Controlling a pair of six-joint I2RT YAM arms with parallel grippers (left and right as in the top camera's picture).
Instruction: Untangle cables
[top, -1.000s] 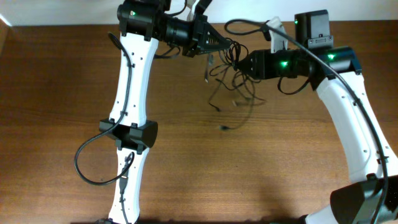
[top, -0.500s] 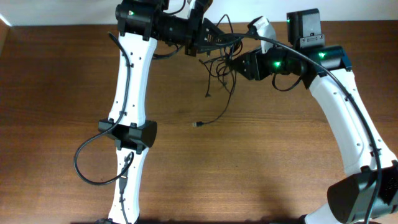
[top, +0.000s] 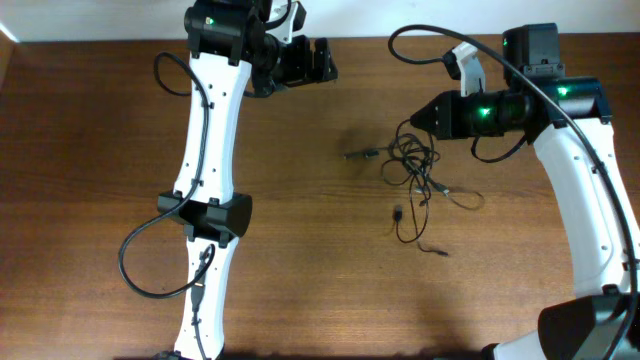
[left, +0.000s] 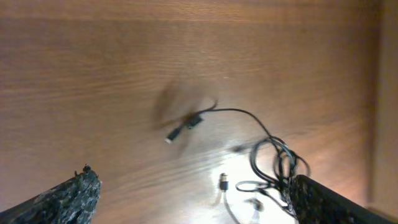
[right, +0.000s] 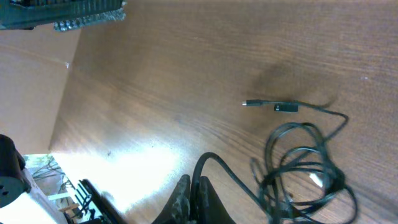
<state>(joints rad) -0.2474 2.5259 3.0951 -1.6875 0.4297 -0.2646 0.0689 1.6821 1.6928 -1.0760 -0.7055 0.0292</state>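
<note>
**Caller:** Arms, go!

**Me:** My left arm (top: 205, 150) is stretched long towards the far edge of the worktop (top: 300, 260). The left claw (top: 328, 62) is turned right, with its fingers (left: 68, 198) spread wide and gripping nothing. My right arm (top: 585, 200) bends in from the right side, and the right claw (top: 412, 118) points left.

**Caller:** Headcount?

**Me:** Two arms, two claws, one tangle of cables (top: 415, 172). How many cords are in it I cannot tell. Three plug ends (top: 356, 155) poke out clear.

**Caller:** And the tangle?

**Me:** The right claw is pinched together on one strand. The rest of the tangle spreads just beside its tip, on the nearer side. Whether it all rests on the wood I cannot tell. It is well apart from the left claw, off to that claw's right.
</note>
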